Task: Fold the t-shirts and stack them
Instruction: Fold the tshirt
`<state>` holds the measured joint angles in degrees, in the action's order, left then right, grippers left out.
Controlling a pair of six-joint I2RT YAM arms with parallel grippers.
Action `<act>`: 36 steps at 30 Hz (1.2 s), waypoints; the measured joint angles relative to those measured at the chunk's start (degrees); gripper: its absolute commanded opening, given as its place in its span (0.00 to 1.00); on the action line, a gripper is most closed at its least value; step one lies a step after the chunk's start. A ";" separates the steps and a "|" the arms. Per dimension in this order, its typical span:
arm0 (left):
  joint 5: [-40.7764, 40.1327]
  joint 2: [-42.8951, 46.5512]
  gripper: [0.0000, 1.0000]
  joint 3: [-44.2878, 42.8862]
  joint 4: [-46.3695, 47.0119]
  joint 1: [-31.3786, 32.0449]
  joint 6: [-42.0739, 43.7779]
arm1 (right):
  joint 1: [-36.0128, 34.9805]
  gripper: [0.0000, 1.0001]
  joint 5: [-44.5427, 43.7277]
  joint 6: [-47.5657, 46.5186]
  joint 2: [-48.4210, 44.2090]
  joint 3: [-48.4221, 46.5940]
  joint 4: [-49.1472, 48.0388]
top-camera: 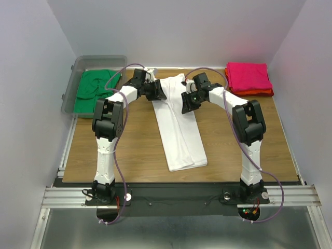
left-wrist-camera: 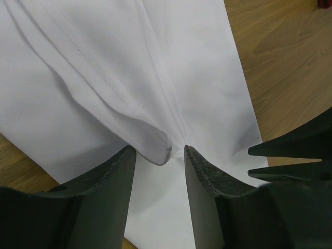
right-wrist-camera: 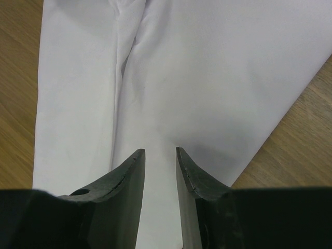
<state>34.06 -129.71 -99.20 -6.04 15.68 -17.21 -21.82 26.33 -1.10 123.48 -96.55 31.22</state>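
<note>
Overhead view, left to right. A clear grey plastic bin at the left edge of the wooden desk holds a crumpled green cloth t-shirt. A white cloth t-shirt, folded into a long narrow strip, lies at the desk's centre and runs from the far side toward the arm bases. A folded magenta pink t-shirt rests on a folded red-orange t-shirt in the far right corner.

The left end effector sits at the strip's far left edge. The right end effector sits just beside it, over the strip's far right part.

The left wrist view shows what the overhead view hides. The left fingers are spread partway, and a raised fold of white cloth stands in the gap between them without being squeezed flat.

In the right wrist view the right fingers are parted by a narrower gap over flat white cloth and pinch nothing. Whether their tips touch the cloth cannot be told. Only the overhead view shows the bin and the green shirt.
</note>
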 measured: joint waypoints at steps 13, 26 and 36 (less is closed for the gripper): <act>0.22 -1.51 0.36 -0.28 0.28 0.02 -1.86 | 0.00 0.36 0.02 -0.13 0.00 0.00 -0.02; 4.68 -1.60 0.00 -0.28 2.40 1.62 -2.97 | 0.00 0.35 0.07 -0.13 0.00 0.02 -0.02; 6.88 -1.86 0.12 -0.28 7.06 2.32 -4.98 | 0.00 0.35 0.02 -0.17 0.00 0.96 -0.24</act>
<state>40.95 -131.57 -99.48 1.02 18.00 -22.20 -21.82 26.35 -1.28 123.48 -95.59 30.98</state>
